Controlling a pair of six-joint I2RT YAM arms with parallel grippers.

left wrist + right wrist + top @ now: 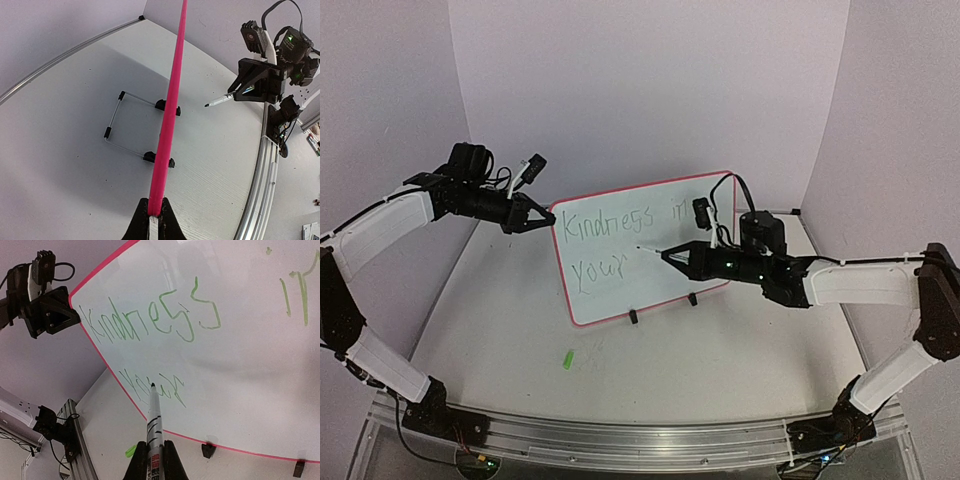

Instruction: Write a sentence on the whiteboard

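The table [500,330] was the broadest thing in view. At its middle stood the whiteboard [660,280], propped nearly upright with its written face toward the arms.

The left claw [544,220] reached in from the left and met the board at its upper left corner. In the left wrist view the left claw [155,212] was clamped on the pink rim [170,100], one finger on each side of the edge.

The right claw [670,258] hung in front of the board's face, right of centre, and pointed left at it. It was closed around a marker [652,251], seen in its own camera as a striped barrel [152,420] gripped between the two fingers.

The sentence [605,222] ran in thin green letters: "Kindness in" on the upper line and "your" [150,382] below it. From the right wrist the marker's tip lined up with the middle of "your". The left wrist view showed the tip [207,105] held off the board, with a clear gap between them.

Behind the board a wire stand [120,120] lay on the table, and black clips [633,318] gripped the lower rim. A small green bit [567,358] lay on the table in front, well apart from the board and both claws.
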